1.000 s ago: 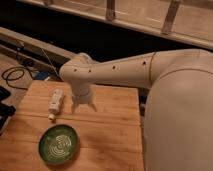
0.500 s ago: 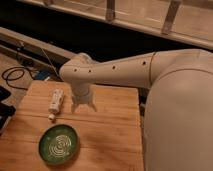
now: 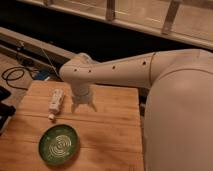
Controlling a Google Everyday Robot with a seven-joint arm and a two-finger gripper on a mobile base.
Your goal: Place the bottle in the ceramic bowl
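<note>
A small white bottle (image 3: pixel 55 102) lies on its side on the wooden table (image 3: pixel 110 130), its whitish cap pointing toward the front. The dark green ceramic bowl (image 3: pixel 59 144) with pale ring lines sits at the front left of the table, empty. My gripper (image 3: pixel 83 106) hangs from the white arm just right of the bottle, pointing down at the tabletop, a little apart from the bottle and behind the bowl. It holds nothing that shows.
My large white arm and body (image 3: pixel 175 100) fill the right side. Black cables (image 3: pixel 15 75) lie on the floor at the left beyond the table edge. A dark object (image 3: pixel 4 112) sits at the far left edge.
</note>
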